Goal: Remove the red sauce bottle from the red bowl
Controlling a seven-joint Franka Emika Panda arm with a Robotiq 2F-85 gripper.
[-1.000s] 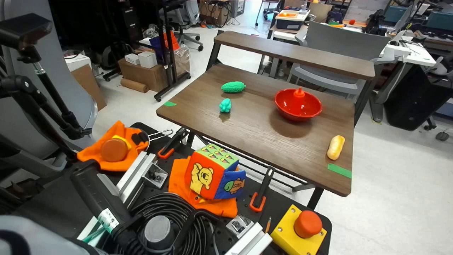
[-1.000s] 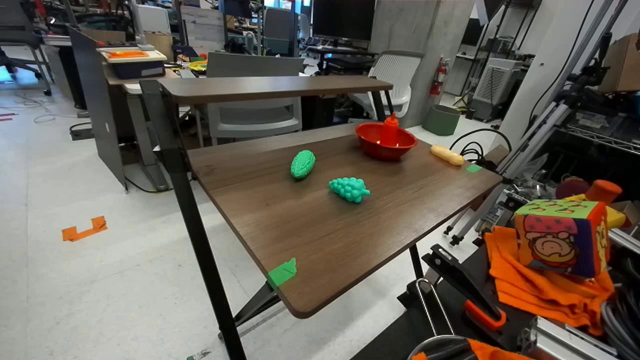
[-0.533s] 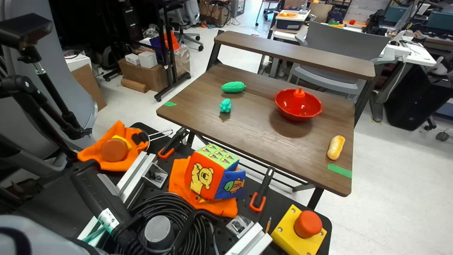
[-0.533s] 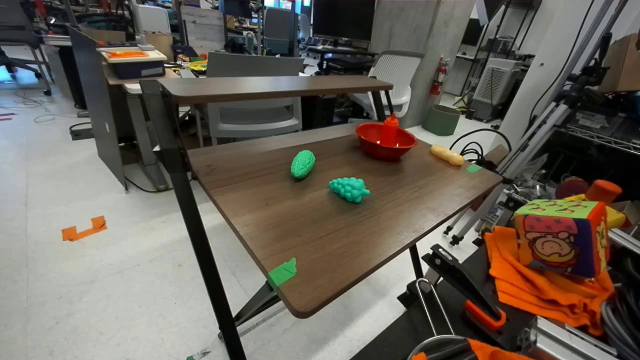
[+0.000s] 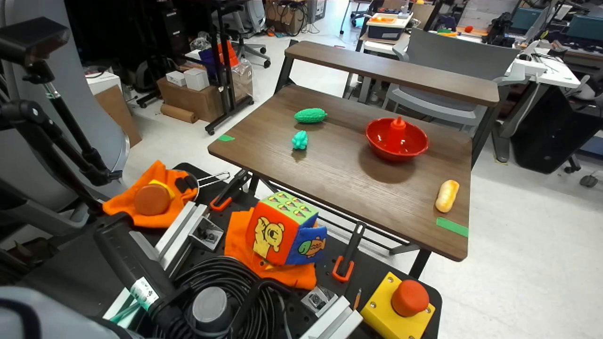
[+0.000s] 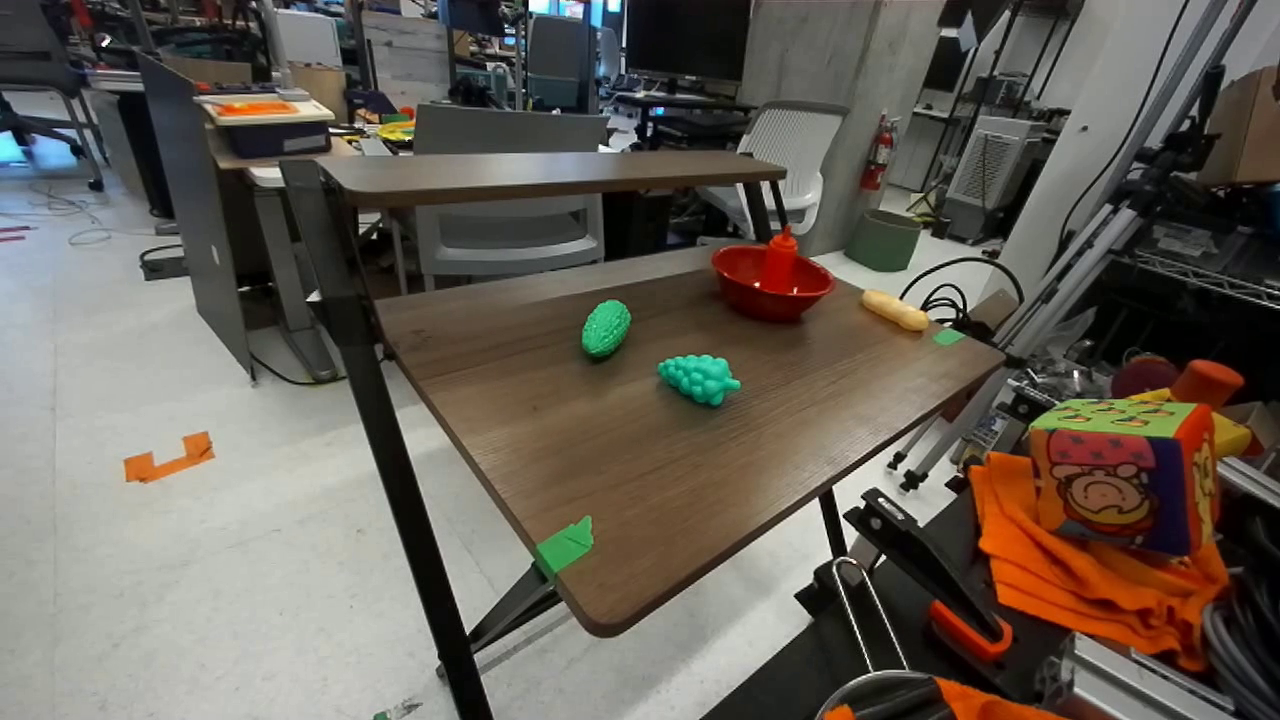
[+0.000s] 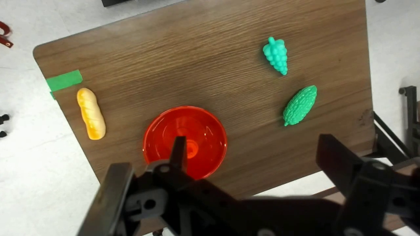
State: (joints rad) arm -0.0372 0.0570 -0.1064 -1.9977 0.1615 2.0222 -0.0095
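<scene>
The red sauce bottle [image 5: 396,136] stands upright inside the red bowl [image 5: 416,140], which rests on the brown table. Both also show in the other exterior picture, the bottle [image 6: 779,264] rising above the rim of the bowl [image 6: 738,288]. In the wrist view I look down on the bowl [image 7: 211,134] and see the top of the bottle [image 7: 192,149] in it. My gripper [image 7: 252,138] is open and empty, high above the table. Its left finger partly covers the bowl and the bottle's edge; its right finger lies well to the right of the bowl.
A yellow bread roll [image 7: 91,113] lies near the table end beside the bowl. A green bumpy vegetable [image 7: 300,105] and green grapes [image 7: 276,55] lie on the bowl's other side. A raised shelf [image 5: 391,70] runs along the table's [image 5: 339,160] far edge.
A dark shape has come in at the top edge of both exterior views. The bottle's body stands out more clearly against the bowl. The table objects stay in place.
</scene>
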